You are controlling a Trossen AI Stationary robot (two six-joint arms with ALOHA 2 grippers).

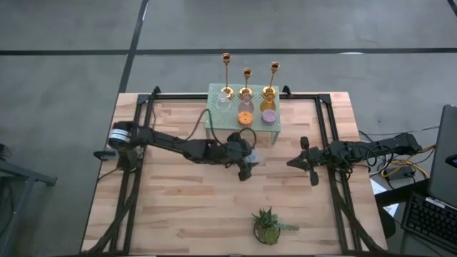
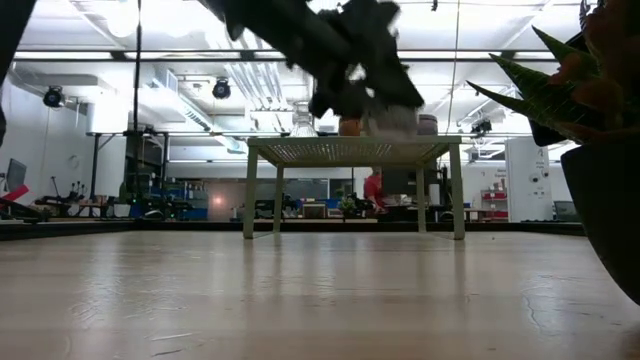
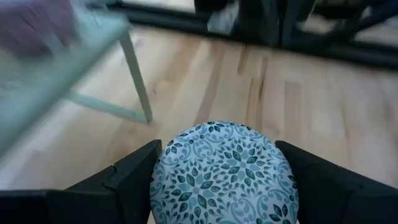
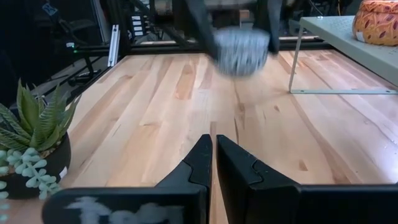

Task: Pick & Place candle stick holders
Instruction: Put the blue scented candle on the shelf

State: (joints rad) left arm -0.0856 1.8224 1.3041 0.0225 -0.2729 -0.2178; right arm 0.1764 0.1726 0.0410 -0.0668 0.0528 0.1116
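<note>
Beyond the far edge, grey floor is showing, and you are working over a pale wooden table framed by dark rails. Standing at the back middle of it is a small green perforated stand, and that is carrying the three gold candle stick holders in a row along its far side, upright and untouched, with an orange puck and a purple puck in front of them. Your left arm is reaching across from the left, and its left hand is grasping a short round puck with a teal and white floral pattern, holding it in the air just in front of the stand's near right corner; in the low view it is hanging level with the stand's top. Your right hand is waiting over the right side of the table, clenched with its fingers pressed together and holding nothing. Near the front edge a small potted plant is sitting well apart from everything. Judging by this, the candle stick holders are not yet being handled at all: all three are still waiting on the stand, so the picking and placing of them looks to be wholly ahead of you.
</note>
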